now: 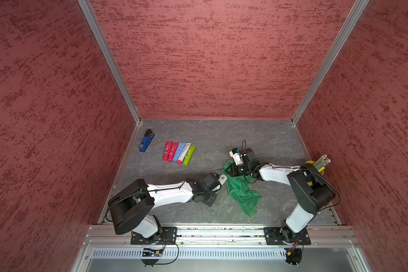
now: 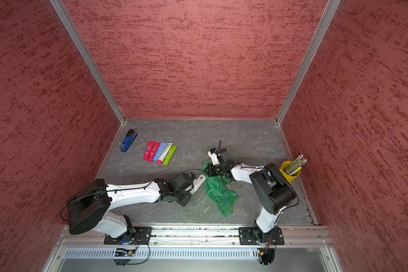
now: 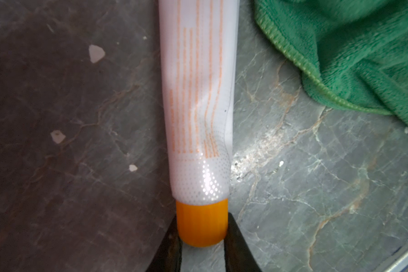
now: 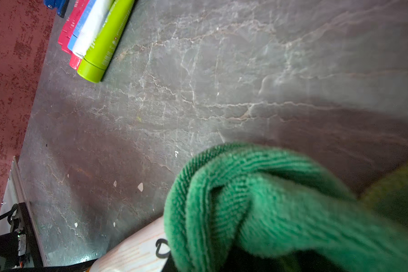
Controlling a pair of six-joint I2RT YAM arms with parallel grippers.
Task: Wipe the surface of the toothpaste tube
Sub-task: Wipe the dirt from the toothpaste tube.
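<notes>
**Operator:** Report the position of the toothpaste tube.

**Arm:** The toothpaste tube (image 3: 198,94) lies low at the middle of the table (image 1: 257,141), between my two arms, cap end toward my left side. I cannot tell whether it rests on the surface or hangs just above it. Its flat crimped end meets the left edge of the green cloth (image 1: 242,190).

**Operator:** Claw states?

**Arm:** My left gripper (image 3: 201,229) has its jaws closed against the orange cap (image 3: 201,216), one on each side. My right gripper (image 1: 230,170) is clamped on a bunched fold of the cloth. The rest of the cloth trails toward the near edge.

**Operator:** Handling characteristics?

**Arm:** I judge it light. The body is soft and creased and will dent under pressure. The glossy skin is likely slippery. The cap is the one rigid part, so I hold there. The free end may sag or swing when the cloth pushes it, so I would wipe lengthwise, away from the cap.

**Operator:** Surroundings?

**Arm:** Five coloured tubes (image 1: 179,153) in a row and a blue stapler (image 1: 147,140) are at far left. A yellow pencil cup (image 2: 290,175) is at right. All are well apart from the work.
</notes>
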